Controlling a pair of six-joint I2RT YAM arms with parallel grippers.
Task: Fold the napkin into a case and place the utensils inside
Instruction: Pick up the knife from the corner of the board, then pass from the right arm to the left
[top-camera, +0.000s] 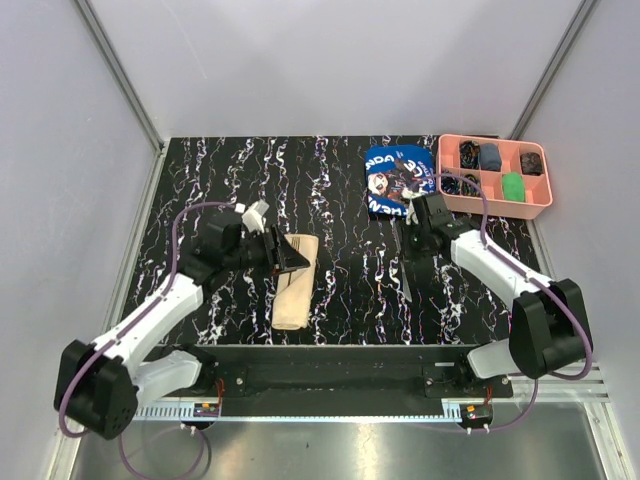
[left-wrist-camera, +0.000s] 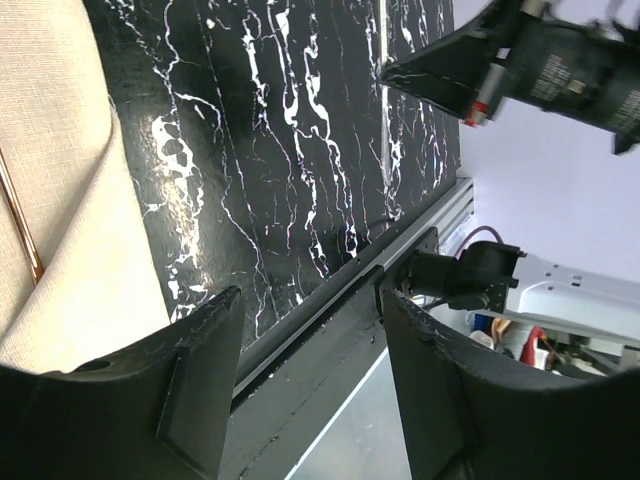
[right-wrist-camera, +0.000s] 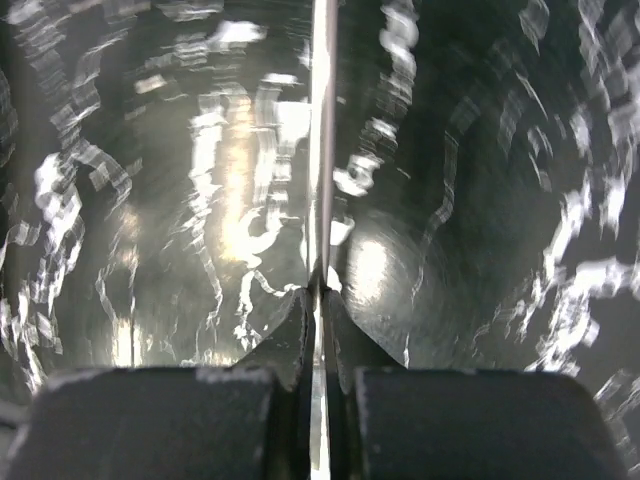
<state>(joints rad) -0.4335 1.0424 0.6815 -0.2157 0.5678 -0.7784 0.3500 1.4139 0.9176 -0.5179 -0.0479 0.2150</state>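
Note:
The napkin (top-camera: 296, 290) lies as a narrow folded beige case left of centre on the black marbled table. My left gripper (top-camera: 290, 254) hovers over its far end, open with nothing between the jaws. In the left wrist view the napkin (left-wrist-camera: 70, 200) fills the left side, and a thin coppery utensil (left-wrist-camera: 22, 222) lies along a fold. The left gripper (left-wrist-camera: 310, 300) points to the right, across the table. My right gripper (top-camera: 415, 250) is shut on a thin silver utensil (top-camera: 408, 285) held above the table. Up close, that utensil (right-wrist-camera: 322, 130) runs straight out from the right gripper (right-wrist-camera: 318, 295).
A blue printed cloth (top-camera: 398, 180) lies at the back, just beyond the right gripper. A pink compartment tray (top-camera: 545, 205) with small items stands at the back right corner. The table's front rail (left-wrist-camera: 330, 290) runs along its near edge.

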